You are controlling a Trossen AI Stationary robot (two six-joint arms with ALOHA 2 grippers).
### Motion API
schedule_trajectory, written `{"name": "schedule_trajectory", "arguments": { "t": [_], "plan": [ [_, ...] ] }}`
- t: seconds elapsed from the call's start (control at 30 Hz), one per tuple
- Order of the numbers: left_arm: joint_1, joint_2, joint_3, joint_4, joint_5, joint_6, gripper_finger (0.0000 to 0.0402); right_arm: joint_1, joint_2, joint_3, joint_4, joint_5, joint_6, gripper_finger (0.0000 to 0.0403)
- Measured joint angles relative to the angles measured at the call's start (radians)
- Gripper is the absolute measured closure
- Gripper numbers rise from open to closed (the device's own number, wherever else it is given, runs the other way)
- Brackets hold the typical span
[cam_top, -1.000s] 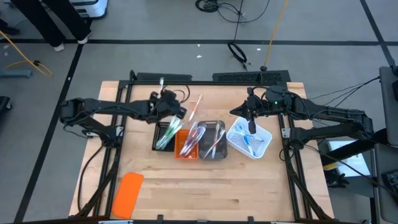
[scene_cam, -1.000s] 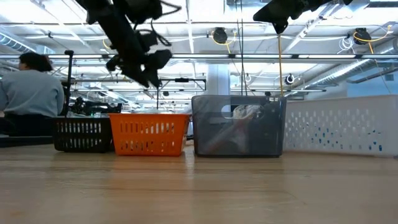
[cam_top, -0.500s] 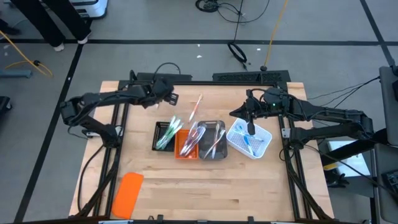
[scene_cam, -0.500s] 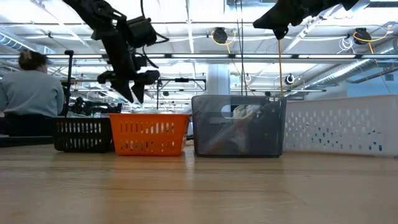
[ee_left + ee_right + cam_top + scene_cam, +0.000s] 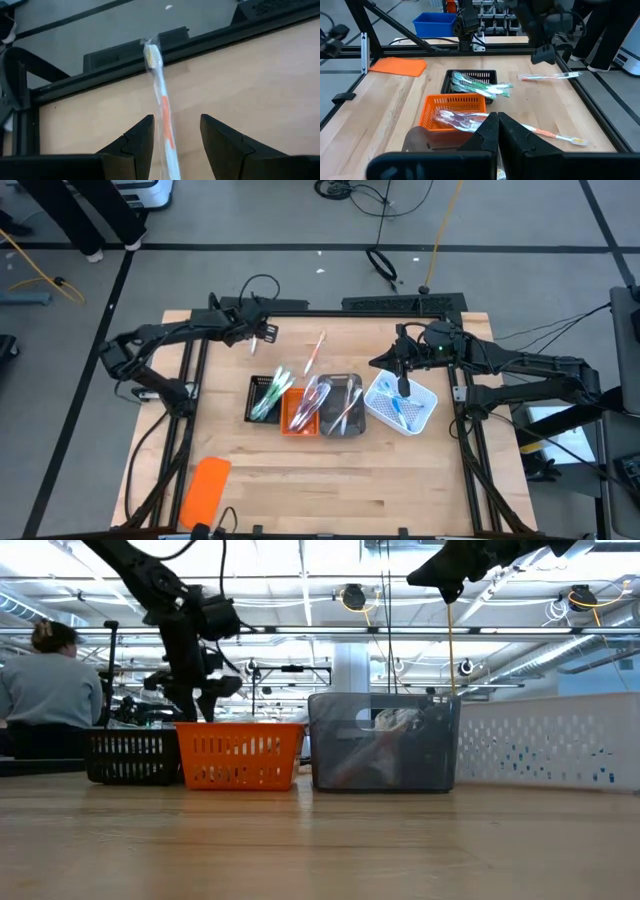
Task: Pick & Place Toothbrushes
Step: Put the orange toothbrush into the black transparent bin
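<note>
Toothbrushes (image 5: 322, 402) already lay sorted in the row of small trays, but one wrapped toothbrush (image 5: 162, 105) lay on the bare tabletop (image 5: 330, 480), well behind the orange tray (image 5: 298, 415) and towards the left rear corner. The left pincer (image 5: 175, 120) stood over it with its fingers partly open, one on each side of the handle and neither visibly touching it. That straddle looked like the line-up for a grasp, the fingers set across the stick so they could close on its narrow sides. The left arm reached along the rear edge of the tabletop, its wrist tipped down and forward.

A second loose toothbrush (image 5: 316, 352) lay just behind the orange tray, probably the next one to collect. The black tray (image 5: 258, 395), beside the orange tray on its left, held green-white ones.

The right pincer (image 5: 497, 125) was closed and empty, hanging above the white tray (image 5: 425, 405), two trays right of the orange one. Its arm reached in from the right with the wrist bent downward, apparently waiting.
</note>
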Motion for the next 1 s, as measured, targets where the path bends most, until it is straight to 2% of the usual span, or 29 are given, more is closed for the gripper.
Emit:
{"name": "schedule_trajectory", "arguments": {
  "t": [0.27,0.43,0.73,1.0],
  "plan": [
    [0.051,0.072,-0.096,0.167,0.028,0.023,0.0238,0.000,0.000,0.000,0.000,0.000,0.000,0.0403],
    [0.065,0.126,-0.112,0.232,0.093,0.039,0.0238,0.000,0.000,0.000,0.000,0.000,0.000,0.0403],
    [0.066,0.223,-0.112,0.277,0.094,0.049,0.0238,0.000,0.000,0.000,0.000,0.000,0.000,0.0403],
    [0.066,0.242,-0.110,0.287,0.090,0.061,0.0238,0.000,0.000,0.000,0.000,0.000,0.000,0.0403]
  ]
}}
